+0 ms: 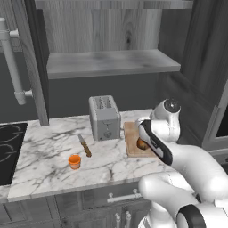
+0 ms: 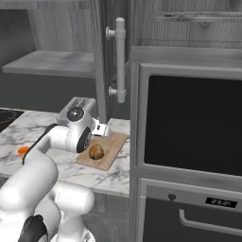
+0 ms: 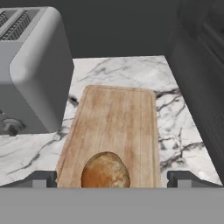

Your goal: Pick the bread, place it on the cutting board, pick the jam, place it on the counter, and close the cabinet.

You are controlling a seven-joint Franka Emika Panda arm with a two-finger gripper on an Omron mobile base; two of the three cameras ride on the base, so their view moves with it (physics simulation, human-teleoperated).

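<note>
At the bottom centre of the hand view, the bread [image 3: 106,170] rests on the cutting board [image 3: 114,118], between the gripper [image 3: 112,178]'s spread, empty fingers. It looks light and soft; grip gently across its rounded sides.

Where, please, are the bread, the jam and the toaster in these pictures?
bread [image 3: 105,170]: hand view, middle of its crust.
jam [image 1: 75,161]: left base view, side of the orange jar.
toaster [image 1: 104,119]: left base view, its front face.

My base views flank me, sharing the cutting board [image 1: 132,141]; my hand view looks closely along it.
</note>
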